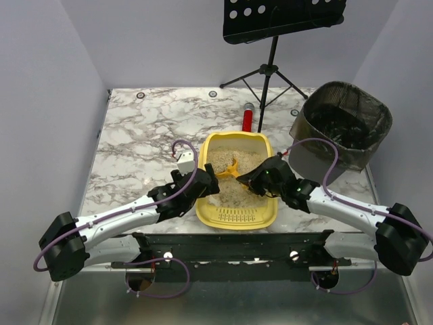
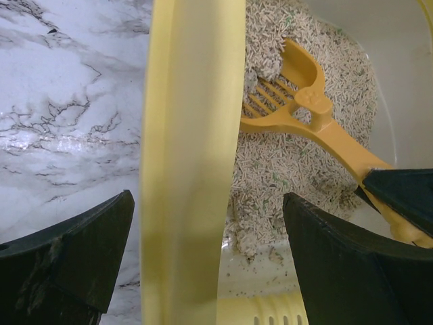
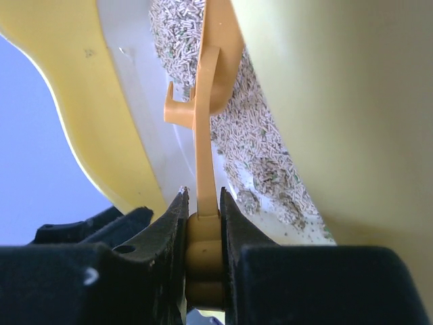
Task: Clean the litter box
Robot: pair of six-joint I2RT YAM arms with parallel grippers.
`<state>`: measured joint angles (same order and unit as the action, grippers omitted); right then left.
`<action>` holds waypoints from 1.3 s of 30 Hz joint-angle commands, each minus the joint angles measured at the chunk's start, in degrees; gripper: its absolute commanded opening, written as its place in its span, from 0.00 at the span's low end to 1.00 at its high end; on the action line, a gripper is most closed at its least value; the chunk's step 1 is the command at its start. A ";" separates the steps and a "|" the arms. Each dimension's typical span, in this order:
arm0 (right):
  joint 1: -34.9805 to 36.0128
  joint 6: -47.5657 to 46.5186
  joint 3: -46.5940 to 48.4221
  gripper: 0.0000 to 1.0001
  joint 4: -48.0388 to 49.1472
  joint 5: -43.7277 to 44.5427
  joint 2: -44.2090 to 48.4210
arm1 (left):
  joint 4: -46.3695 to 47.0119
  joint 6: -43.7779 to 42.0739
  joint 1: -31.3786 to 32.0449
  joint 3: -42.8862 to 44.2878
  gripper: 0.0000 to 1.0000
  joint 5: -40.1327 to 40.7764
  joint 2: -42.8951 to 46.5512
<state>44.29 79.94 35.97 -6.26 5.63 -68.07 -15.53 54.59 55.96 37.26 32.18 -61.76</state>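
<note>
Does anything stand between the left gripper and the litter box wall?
Nothing visible. The left gripper has its jaws open, straddling the litter box at its left wall, with the marble table outside and litter inside. The scoop, clamped in the right gripper, sits deeper in the litter, clear of that wall.

Left of the litter box [image 1: 237, 215] the marble surface [image 1: 135, 142] lies open. The black bin [image 1: 342, 128] stands near on the right; a red cylinder [image 1: 247, 120] and tripod [image 1: 267, 76] behind. Inside, the scoop [image 1: 231, 169] crosses the middle, the right gripper [image 1: 247, 177] clamped on it.
</note>
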 commanded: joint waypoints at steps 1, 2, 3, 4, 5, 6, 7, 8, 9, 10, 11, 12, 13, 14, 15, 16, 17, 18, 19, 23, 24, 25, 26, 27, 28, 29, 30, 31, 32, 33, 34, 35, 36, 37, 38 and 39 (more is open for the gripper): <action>-0.52 -0.04 -4.32 0.01 7.64 12.21 -3.64 | 1.20 0.70 -0.24 -0.69 0.99 -2.21 -1.35; -0.44 -1.01 -5.11 0.01 9.58 12.30 -3.99 | 1.29 0.87 -0.24 -0.87 0.99 -2.56 -1.52; -0.35 -1.19 -6.77 0.01 13.43 12.65 -4.34 | 1.55 0.87 -0.24 -0.96 0.99 -2.65 -1.52; -0.26 -1.19 -7.48 0.01 15.03 12.74 -4.96 | 1.64 0.87 -0.24 -1.22 0.99 -2.65 -1.52; -0.26 -1.63 -8.01 0.01 16.36 12.65 -5.22 | 1.90 1.05 -0.24 -1.39 0.99 -3.00 -1.52; -0.17 -1.98 -8.54 0.01 18.81 12.65 -5.58 | 1.99 1.13 -0.24 -1.48 0.99 -3.09 -1.44; -0.17 -2.42 -9.24 0.01 19.87 12.22 -5.75 | 2.26 1.13 -0.24 -1.66 0.99 -3.27 -1.44; 0.09 -2.86 -9.77 0.01 21.02 12.13 -5.84 | 2.26 1.13 -0.24 -1.75 0.99 -3.53 -1.26; 0.27 -3.82 -10.38 0.01 24.33 11.78 -5.84 | 2.26 1.40 -0.33 -1.83 0.99 -3.62 -1.17; 0.35 -4.61 -11.00 0.01 26.28 10.90 -5.67 | 2.34 1.40 -0.33 -2.01 0.99 -3.71 -0.91; 0.44 -5.58 -12.48 0.01 28.04 10.46 -5.41 | 2.35 1.57 -0.33 -2.10 0.99 -3.71 -0.56; 0.53 -5.76 -12.85 0.01 30.06 10.11 -5.32 | 2.35 1.66 -0.24 -2.10 0.99 -3.79 -0.38; 0.53 -5.94 -13.11 0.01 30.17 9.58 -5.23 | 2.17 1.75 -0.24 -2.01 0.99 -3.80 -0.12; 0.79 -5.85 -13.55 0.01 30.17 9.66 -5.14 | 2.00 1.84 -0.24 -2.01 0.99 -3.80 0.40; 0.79 -6.29 -13.73 0.01 30.26 9.58 -4.97 | 1.56 1.93 -0.24 -1.92 0.99 -3.80 0.84; 0.97 -6.20 -13.99 0.01 30.34 9.49 -4.79 | 1.38 2.10 -0.24 -2.01 0.99 -3.53 1.28; 1.06 -6.03 -14.25 0.01 30.34 9.58 -4.53 | 1.20 2.36 -0.24 -2.10 0.99 -3.27 2.42; 1.15 -5.94 -14.69 0.01 30.78 9.58 -3.92 | 0.77 2.63 -0.24 -2.27 0.99 -2.92 3.13; 1.23 -6.02 -14.87 0.01 30.70 9.92 -3.47 | 0.59 2.80 -0.24 -2.45 0.99 -2.22 3.74; 2.02 -6.38 -15.57 0.01 29.73 11.77 -0.14 | -1.17 3.16 -0.33 -2.28 0.99 -0.46 7.60; 2.20 -6.46 -15.75 0.01 28.77 12.04 0.57 | -1.69 3.16 -0.24 -2.27 0.99 -0.02 8.23; 2.11 -6.47 -15.75 0.01 27.89 12.30 1.36 | -2.22 3.16 -0.24 -1.75 0.99 0.33 8.75; 2.11 -6.29 -15.66 0.01 26.75 12.56 2.93 | -3.01 3.16 -0.24 -1.31 0.99 1.21 9.63; 2.11 -6.03 -15.84 0.01 25.26 12.65 3.73 | -4.58 3.16 -0.33 -0.79 0.99 1.65 9.99; 2.20 -5.94 -16.10 0.01 24.72 12.57 4.52 | -5.38 3.24 -0.33 0.18 0.99 2.09 10.25; 2.20 -5.59 -16.45 0.01 24.37 12.30 6.01 | -6.08 3.24 -0.24 0.62 0.99 2.35 10.86; 2.20 -5.06 -16.63 0.01 24.11 12.04 6.89 | -6.96 3.24 -0.33 0.89 0.99 2.79 11.04; 2.11 -4.80 -16.89 0.01 23.93 11.17 7.68 | -7.32 3.24 -0.24 1.06 0.99 3.14 11.39; 2.11 -4.71 -17.33 0.01 23.84 10.81 8.30 | -7.32 3.33 -0.33 1.07 0.99 3.32 11.92; 2.11 -4.97 -17.42 0.01 23.75 10.37 9.79 | -7.32 3.33 -0.33 0.98 0.99 3.58 12.27; 2.11 -5.06 -17.51 0.01 23.49 9.50 10.41 | -7.24 3.42 -0.33 0.89 0.99 3.85 12.36; 2.20 -5.06 -17.68 0.01 23.31 9.05 11.29 | -7.41 3.42 -0.33 0.80 0.99 3.94 12.80; 2.11 -5.32 -17.86 0.01 23.23 8.61 12.60 | -7.41 3.42 -0.33 0.71 0.99 4.03 12.98; 2.20 -5.67 -17.95 0.01 23.31 7.91 13.48 | -7.50 3.42 -0.33 0.54 0.99 4.20 13.06; 2.11 -6.02 -17.95 0.01 23.23 7.56 14.19 | -7.50 3.33 -0.33 0.54 0.99 4.29 13.24; 2.11 -6.29 -18.04 0.01 23.05 7.38 14.81 | -7.50 3.07 -0.33 0.36 0.99 4.29 13.24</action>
<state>46.54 74.11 18.57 16.62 13.61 -56.27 -21.30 57.47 55.83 36.75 34.15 -49.41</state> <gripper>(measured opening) 0.250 0.990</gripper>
